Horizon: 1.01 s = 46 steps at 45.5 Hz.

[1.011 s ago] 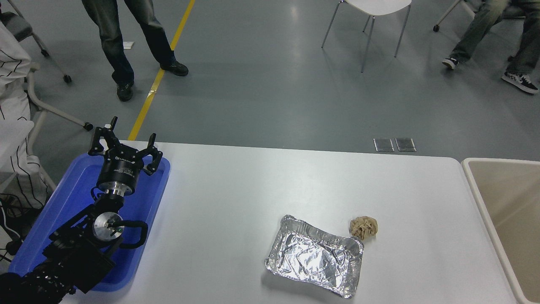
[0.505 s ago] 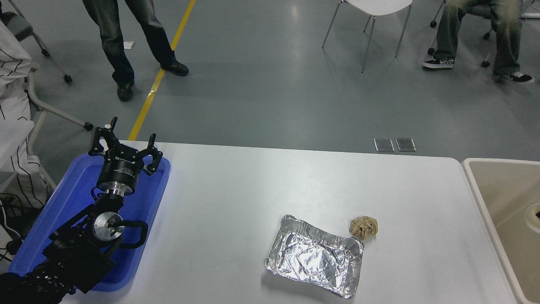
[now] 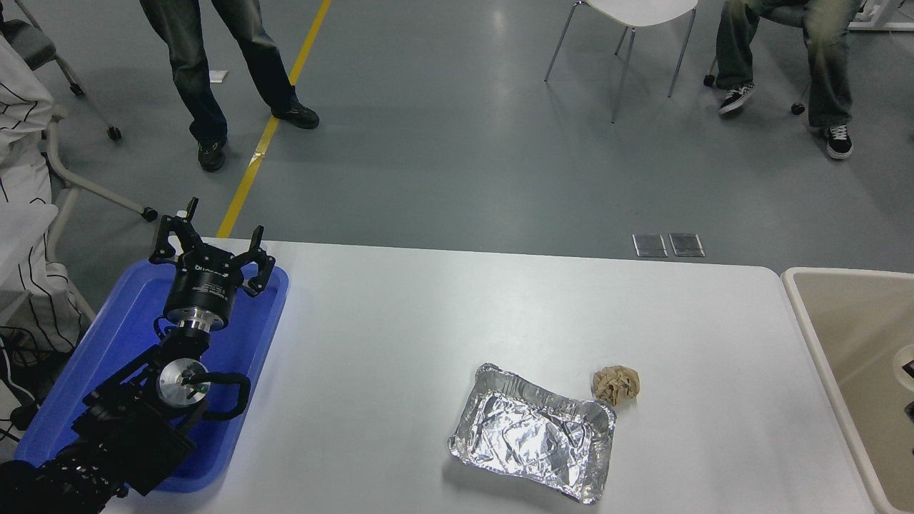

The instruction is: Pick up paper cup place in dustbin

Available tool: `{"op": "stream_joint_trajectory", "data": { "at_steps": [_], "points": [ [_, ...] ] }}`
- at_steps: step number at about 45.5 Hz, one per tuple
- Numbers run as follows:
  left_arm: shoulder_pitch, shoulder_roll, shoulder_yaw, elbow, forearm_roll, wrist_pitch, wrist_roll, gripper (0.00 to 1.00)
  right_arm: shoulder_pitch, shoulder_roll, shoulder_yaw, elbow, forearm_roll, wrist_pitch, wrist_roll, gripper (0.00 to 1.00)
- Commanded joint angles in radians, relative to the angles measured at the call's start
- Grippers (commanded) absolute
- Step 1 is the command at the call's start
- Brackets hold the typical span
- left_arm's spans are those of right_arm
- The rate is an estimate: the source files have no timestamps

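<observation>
Nearest, at the near left corner of the white surface [image 3: 400, 321]: the left arm, parked, rising over a blue plastic tray [image 3: 107, 343] that overhangs the left edge. At the arm's tip, above the tray's far end: the left gripper [image 3: 212, 246], jaws spread apart, holding nothing.

Toward the near edge, right of the middle: a crinkled silver foil tray [image 3: 532, 435], lying flat, open side up. Just beyond its far right corner, close beside it: a crumpled brown paper ball [image 3: 615, 385].

Past the right edge of the surface, close against it: the beige dustbin [image 3: 842, 271], cut off by the picture's side. Within the bin's outline, at the very border of the picture: a pale curved rim, the paper cup [image 3: 901, 365], only a sliver showing. Resting on the bin's floor or hanging above it: cannot tell. Right beside the cup: dark slivers of the right gripper [image 3: 910, 411], almost wholly out of the picture. Jaws apart, together or clamped on the cup: cannot tell. From cup to the left gripper's jaws: well apart, the whole width of the surface between.

Beyond the far edge: grey floor, two small metal floor plates [image 3: 668, 244], a yellow line [image 3: 264, 135]. Farther off: a standing person's legs [image 3: 193, 71] beside the line, a white chair [image 3: 628, 11], a seated person's legs [image 3: 821, 71] at the far right.
</observation>
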Motion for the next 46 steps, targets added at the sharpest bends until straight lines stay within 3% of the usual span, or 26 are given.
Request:
{"op": "stream_joint_trajectory", "data": {
  "at_steps": [1,11,17,24,36,46],
  "points": [
    [0.0,0.0,0.0,0.0,0.0,0.0,0.001,1.0,-0.007,0.001,0.015,-0.009,-0.001,-0.048,0.0,0.68],
    [0.0,0.0,0.0,0.0,0.0,0.0,0.001,1.0,0.015,0.001,0.016,0.012,0.002,-0.059,0.0,0.88],
    [0.0,0.0,0.0,0.0,0.0,0.0,0.001,1.0,0.033,-0.02,0.016,0.051,0.001,-0.058,0.0,0.91],
    [0.0,0.0,0.0,0.0,0.0,0.0,0.001,1.0,0.09,-0.085,0.016,0.175,-0.001,-0.051,0.0,1.0],
    [0.0,0.0,0.0,0.0,0.0,0.0,0.001,1.0,0.243,-0.29,0.006,0.546,-0.018,-0.045,-0.003,1.0],
    [0.0,0.0,0.0,0.0,0.0,0.0,0.001,1.0,0.363,-0.402,-0.063,0.764,-0.14,-0.007,-0.009,1.0]
  ]
}}
